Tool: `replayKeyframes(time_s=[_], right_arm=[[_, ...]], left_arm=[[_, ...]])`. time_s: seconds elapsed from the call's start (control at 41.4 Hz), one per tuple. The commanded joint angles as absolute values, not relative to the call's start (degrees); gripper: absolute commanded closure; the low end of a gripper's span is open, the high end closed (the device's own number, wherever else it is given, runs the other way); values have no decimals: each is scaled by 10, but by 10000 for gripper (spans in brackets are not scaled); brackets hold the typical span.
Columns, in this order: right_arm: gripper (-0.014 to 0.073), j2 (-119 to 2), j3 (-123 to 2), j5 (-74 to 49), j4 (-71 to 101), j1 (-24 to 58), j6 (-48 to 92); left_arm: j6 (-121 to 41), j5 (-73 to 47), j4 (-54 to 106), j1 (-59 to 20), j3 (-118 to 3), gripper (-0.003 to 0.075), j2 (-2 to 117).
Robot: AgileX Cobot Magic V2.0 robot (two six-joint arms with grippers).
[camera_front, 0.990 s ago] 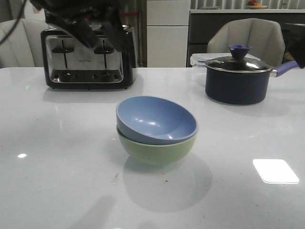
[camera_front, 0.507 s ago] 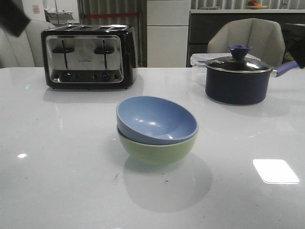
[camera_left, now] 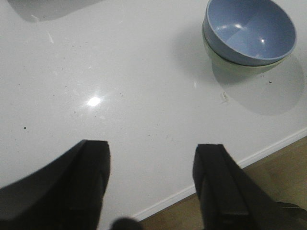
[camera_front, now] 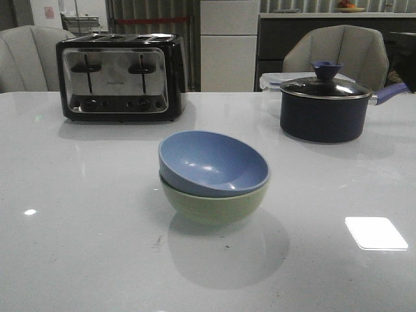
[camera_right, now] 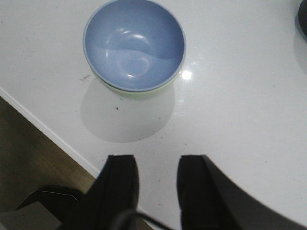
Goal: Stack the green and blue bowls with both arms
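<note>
Blue bowl (camera_front: pixel 213 162) nested tilted inside green bowl (camera_front: pixel 214 203), stack on table (camera_front: pixel 78 214) in front of toaster (camera_front: pixel 120 77), pot (camera_front: pixel 325 107) off to the back right. Left gripper (camera_left: pixel 151 184) fingers apart, empty, away from the stack. Right gripper (camera_right: pixel 157 189) also parted, empty, near the stack.

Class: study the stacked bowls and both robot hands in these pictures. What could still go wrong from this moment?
1. The dusty blue glossy bowl sits tilted in the pale sage green bowl, so a knock might slide it off.
2. The stack stands near the white table's edge; a push could send it over.
3. Both open hands, left and right, hover nearby; a careless return could strike it.
</note>
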State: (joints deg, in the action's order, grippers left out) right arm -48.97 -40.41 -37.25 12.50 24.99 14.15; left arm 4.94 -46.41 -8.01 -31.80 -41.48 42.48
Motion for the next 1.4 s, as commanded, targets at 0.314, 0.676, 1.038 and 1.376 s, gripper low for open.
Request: replayKeyframes(time_s=[0.314, 0.676, 1.038, 1.376], right_arm=[[566, -487, -420, -342, 129, 249, 145], [566, -487, -420, -342, 129, 249, 145], [566, -487, -420, -342, 129, 249, 145], [566, -487, -420, -342, 129, 249, 145]], left_arm=[[58, -434, -78, -319, -430, 627, 423], [58, -431, -78, -319, -430, 627, 423], [53, -406, -69, -233, -411, 627, 338], [0, -147, -55, -113, -209, 627, 132]])
